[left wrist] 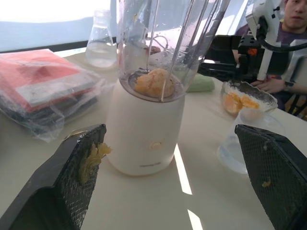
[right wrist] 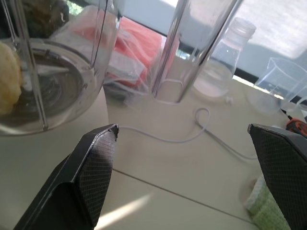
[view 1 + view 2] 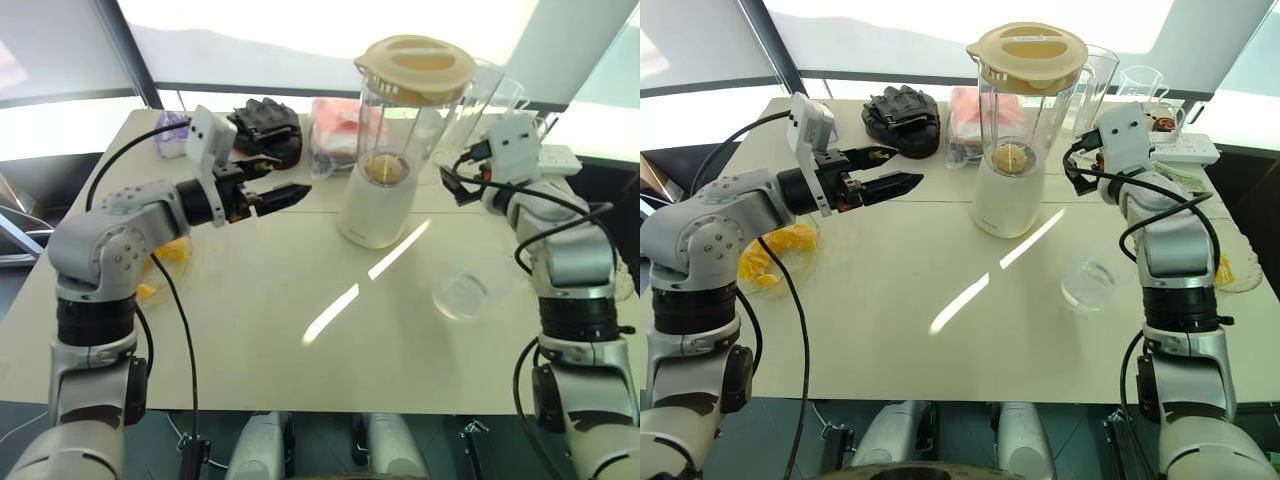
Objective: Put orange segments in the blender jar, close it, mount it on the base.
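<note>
The tall clear plastic blender jar (image 3: 1025, 120) stands upright on the cream-white tapered motor base (image 3: 1002, 205) at the middle of the pale table (image 3: 940, 340), with a flat cream lid (image 3: 1028, 45) on its mouth and a clump of glossy orange-yellow citrus segments (image 1: 152, 82) lying at its bottom, just above the base. By the look of it, all three parts of the task are already done — fruit in, lid on, jar mounted.

The left gripper (image 3: 890, 168) hangs level above the table, its two black fingers (image 1: 79, 163) spread wide and holding nothing; a scrap of pulp clings to one pad. The jar lies straight ahead of those fingers, its long axis vertical, a clear gap between. The right gripper (image 2: 192, 177) hovers just beside the jar on the opposite side, fingers likewise wide apart and empty, pointing past the jar's wall toward the clear vessels at the back. It is the nearer of the two to the jar, so any last steadying or seating check would fall to it.

More segments sit in a clear dish (image 3: 775, 252) under the left arm, and a small clear cup (image 3: 1088, 284) stands near the right arm.
</note>
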`<state>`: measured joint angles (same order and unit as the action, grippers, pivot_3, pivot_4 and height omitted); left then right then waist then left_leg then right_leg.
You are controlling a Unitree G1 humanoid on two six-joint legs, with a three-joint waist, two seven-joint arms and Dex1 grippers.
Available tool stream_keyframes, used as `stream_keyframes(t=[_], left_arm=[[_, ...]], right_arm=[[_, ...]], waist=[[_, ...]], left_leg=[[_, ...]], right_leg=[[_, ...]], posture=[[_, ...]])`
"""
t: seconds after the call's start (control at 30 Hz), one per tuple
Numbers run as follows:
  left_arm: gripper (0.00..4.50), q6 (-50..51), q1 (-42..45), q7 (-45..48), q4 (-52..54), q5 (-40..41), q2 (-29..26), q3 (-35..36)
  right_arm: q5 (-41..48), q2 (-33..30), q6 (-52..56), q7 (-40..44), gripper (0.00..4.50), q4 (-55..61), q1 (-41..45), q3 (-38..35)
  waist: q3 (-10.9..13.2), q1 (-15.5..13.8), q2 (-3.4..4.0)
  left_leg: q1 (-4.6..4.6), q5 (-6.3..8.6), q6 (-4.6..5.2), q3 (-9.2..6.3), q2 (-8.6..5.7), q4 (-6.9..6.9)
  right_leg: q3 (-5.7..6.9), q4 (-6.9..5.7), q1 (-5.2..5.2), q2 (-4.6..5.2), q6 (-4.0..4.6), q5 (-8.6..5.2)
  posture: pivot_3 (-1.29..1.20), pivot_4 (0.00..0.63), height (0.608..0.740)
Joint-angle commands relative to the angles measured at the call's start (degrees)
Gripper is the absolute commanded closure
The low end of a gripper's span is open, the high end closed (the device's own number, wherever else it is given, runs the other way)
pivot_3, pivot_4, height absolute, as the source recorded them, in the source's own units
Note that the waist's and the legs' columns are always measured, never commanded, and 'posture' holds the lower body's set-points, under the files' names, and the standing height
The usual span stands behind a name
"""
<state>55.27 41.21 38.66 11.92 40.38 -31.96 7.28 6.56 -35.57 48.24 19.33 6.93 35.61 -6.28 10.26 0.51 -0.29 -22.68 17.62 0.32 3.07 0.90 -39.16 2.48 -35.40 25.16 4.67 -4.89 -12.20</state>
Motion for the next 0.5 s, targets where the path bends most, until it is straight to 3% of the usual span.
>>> stream_keyframes(t=[0.03, 0.2, 0.33, 0.5], left_arm=[[0.0, -2.4, 1.5, -0.9, -0.9, -1.1, 0.5, 0.2], [0.0, -5.3, 2.0, -1.5, -3.6, -3.0, 0.4, 1.2], [0.0, -6.7, -2.7, -1.1, -1.0, -5.5, -1.9, -0.4], [0.0, -2.5, -10.0, -1.3, 6.7, -2.3, -4.1, 1.4]], right_arm=[[3.2, -2.6, 5.4, 2.6, 0.01, 8.9, -3.2, -4.6], [15.6, -5.7, 11.4, 11.1, 0.01, 19.0, -8.2, -20.2], [26.2, -9.8, 15.3, 20.6, 0.01, 26.6, -17.3, -30.8], [35.4, -13.3, 21.4, 25.4, 0.01, 30.7, -26.5, -41.3]], waist=[[0.0, -0.1, 0.0], [0.0, -0.1, -0.03], [0.0, 0.0, -0.04], [0.0, 0.1, -0.06]], left_leg=[[0.0, 0.0, 0.0, 0.01, -0.01, 0.0], [0.01, 0.0, 0.0, -0.01, -0.04, 0.0], [0.14, 0.03, 0.04, -0.07, 0.0, 0.06], [0.22, 0.06, 0.09, -0.05, 0.08, 0.03]], right_leg=[[0.0, 0.01, 0.0, 0.0, 0.0, 0.0], [0.02, 0.0, -0.02, -0.02, -0.01, 0.0], [0.08, 0.15, -0.2, -0.06, -0.01, 0.0], [0.05, 0.21, -0.31, -0.02, 0.0, -0.01]], posture=[[0.0, 0.15, 0.74], [0.0, 0.15, 0.74], [0.0, 0.15, 0.74], [0.0, 0.15, 0.74]])
